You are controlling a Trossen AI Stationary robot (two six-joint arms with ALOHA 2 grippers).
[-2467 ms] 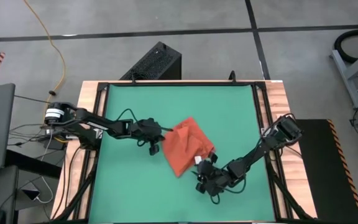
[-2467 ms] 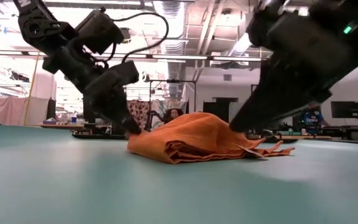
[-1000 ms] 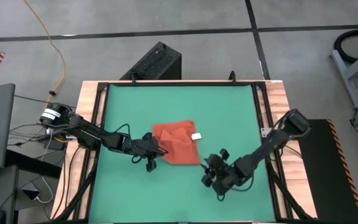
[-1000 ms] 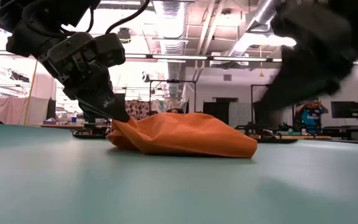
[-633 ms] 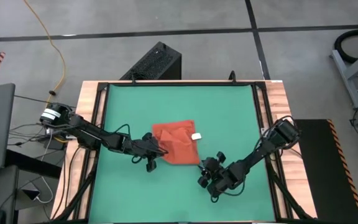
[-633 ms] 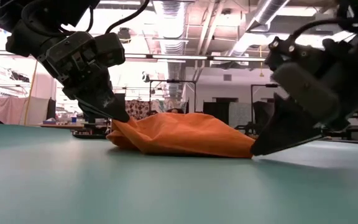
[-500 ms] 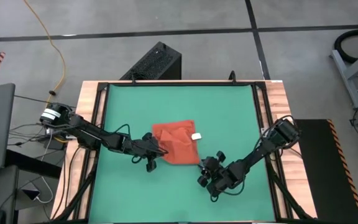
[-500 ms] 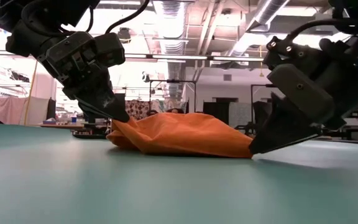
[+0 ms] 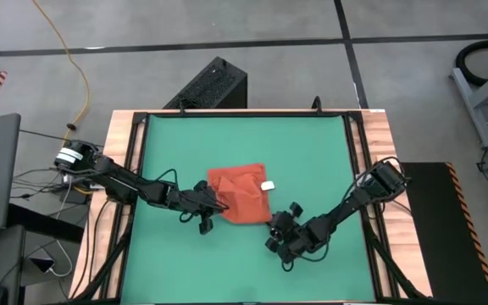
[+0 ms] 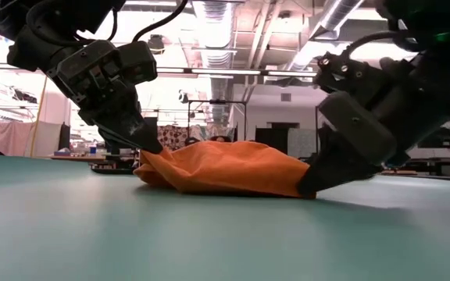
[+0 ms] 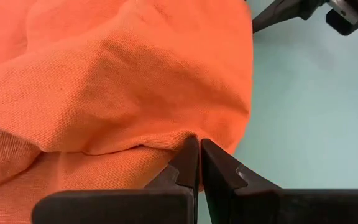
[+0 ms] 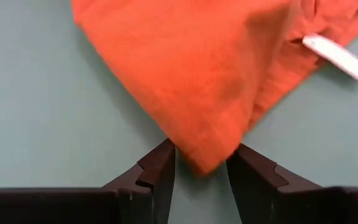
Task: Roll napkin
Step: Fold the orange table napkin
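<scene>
Orange-red cloth, the napkin (image 9: 239,195), lies bunched and loosely folded near the middle of the green surface (image 9: 312,144), its small white tag (image 9: 267,185) showing at the edge nearer the right arm. From table height it reads as a low, rounded heap with soft folds, not a tight cylinder, so by my judgement the rolling is barely begun: the cloth has been gathered, but no clear roll shows. The left hand (image 11: 196,163) sits at the napkin's left corner with its fingers pressed together, pinching a fold of the fabric above the surface. The right hand (image 12: 199,167) is at the opposite near corner, its fingers spread with the pointed corner of the cloth lying between them, not yet squeezed; whether the tips already touch the fabric is hard to say, since the right wrist view is a little smeared there. What seems left is for the right hand to take that corner, then for both hands to turn the cloth over itself along its length until it forms a compact roll.
</scene>
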